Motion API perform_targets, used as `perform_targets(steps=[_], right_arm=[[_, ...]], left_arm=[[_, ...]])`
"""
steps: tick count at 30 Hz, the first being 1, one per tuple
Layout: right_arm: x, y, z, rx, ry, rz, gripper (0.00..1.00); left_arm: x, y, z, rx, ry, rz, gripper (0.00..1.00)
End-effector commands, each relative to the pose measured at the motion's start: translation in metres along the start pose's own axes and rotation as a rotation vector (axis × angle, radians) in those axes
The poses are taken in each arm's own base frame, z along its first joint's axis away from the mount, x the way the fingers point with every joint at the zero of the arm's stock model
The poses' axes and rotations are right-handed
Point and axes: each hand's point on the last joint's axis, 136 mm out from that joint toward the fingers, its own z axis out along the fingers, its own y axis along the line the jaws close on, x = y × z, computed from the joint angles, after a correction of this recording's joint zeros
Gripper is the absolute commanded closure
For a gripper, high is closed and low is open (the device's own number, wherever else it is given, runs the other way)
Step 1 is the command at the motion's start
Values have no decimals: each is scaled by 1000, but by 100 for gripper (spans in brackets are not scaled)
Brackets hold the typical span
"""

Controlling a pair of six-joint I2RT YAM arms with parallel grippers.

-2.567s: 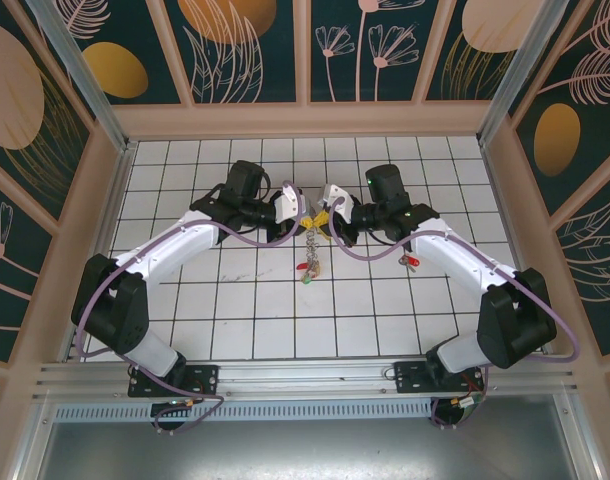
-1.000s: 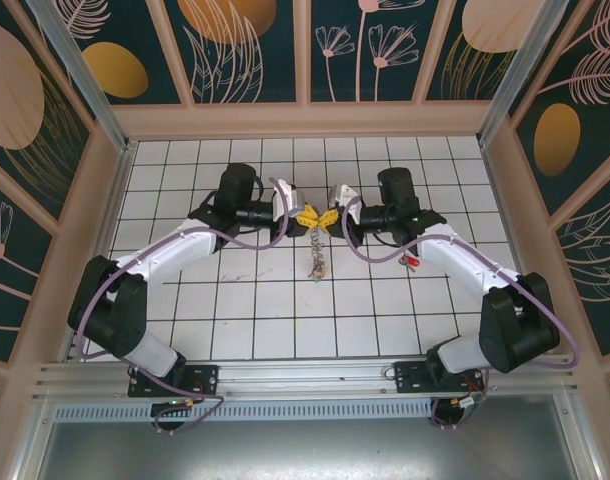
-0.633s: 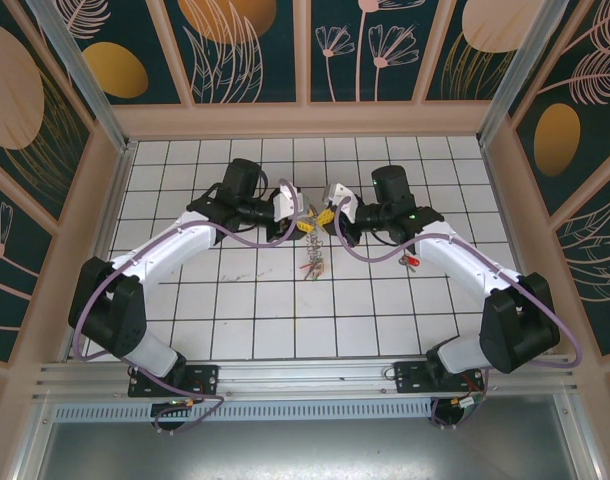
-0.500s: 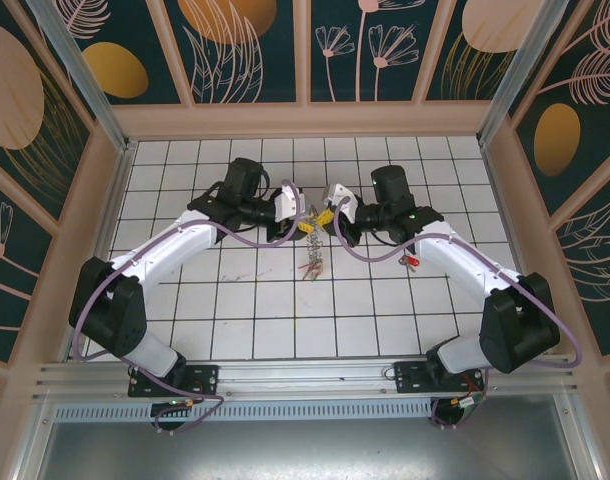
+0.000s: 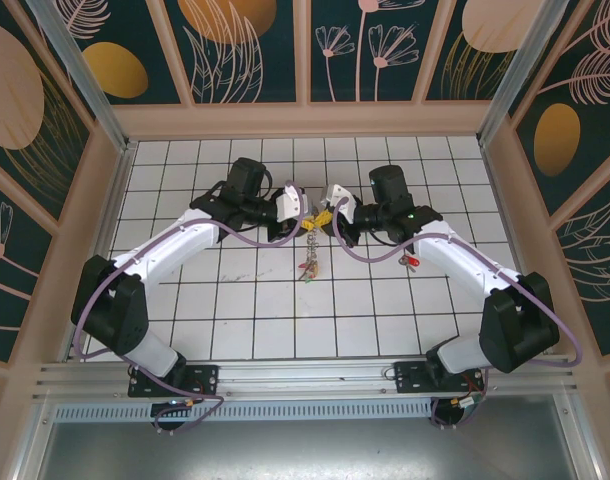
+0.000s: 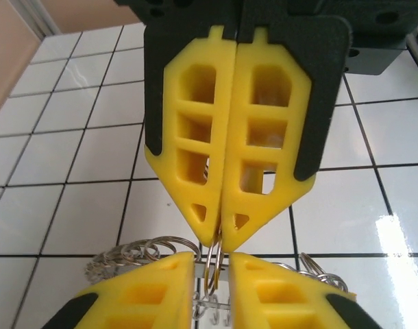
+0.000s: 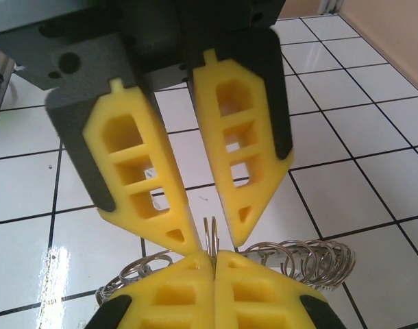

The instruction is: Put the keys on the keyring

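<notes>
Right gripper clamped tight on keyring wire. Left gripper barely parted, straddling the same loop without pinching. Keys bunch at keyring's near end. Probably light, thin, springy, slippery. Pinch bare wire beside coils.

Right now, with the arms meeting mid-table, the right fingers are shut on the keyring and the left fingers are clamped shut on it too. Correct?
Not the left. The right fingers are shut on the keyring, but the left fingers stand apart, with its wire in the gap between them. The right wrist view shows it.
</notes>
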Motion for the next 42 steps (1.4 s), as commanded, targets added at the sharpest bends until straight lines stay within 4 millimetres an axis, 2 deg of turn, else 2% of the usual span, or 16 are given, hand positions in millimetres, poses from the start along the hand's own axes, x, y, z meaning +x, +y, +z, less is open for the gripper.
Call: perform_targets(steps=[1, 2, 5, 7, 10, 13, 17, 29, 34, 38, 42], right_arm=[[-21, -1, -2, -2, -48, -64, 100], [-21, -1, -2, 0, -47, -66, 100], [-16, -2, -2, 8, -33, -60, 100], [-7, -2, -1, 14, -20, -52, 93], [4, 0, -1, 0, -32, -30, 90], [5, 2, -2, -11, -57, -23, 88], [1, 3, -6, -20, -99, -24, 87], [1, 2, -13, -39, -150, -9, 85], [1, 2, -13, -34, -167, -3, 89], [-5, 1, -16, -28, -186, -12, 99], [-9, -2, -19, -5, -169, -20, 100]], left_arm=[[-6, 0, 2, 15, -3, 15, 93], [-7, 0, 1, 16, -10, 19, 100], [-15, 1, 0, 10, -45, 15, 100], [-22, 0, -2, 10, -86, 14, 100], [-37, -4, -8, 34, -184, 7, 100], [-51, -10, -15, 70, -277, 7, 100], [-59, -18, -20, 115, -342, 10, 100], [-70, -23, -30, 146, -435, 15, 100], [-78, -24, -35, 147, -486, 13, 100], [-75, -23, -34, 143, -481, 9, 100], [-62, -20, -27, 116, -414, 2, 100]])
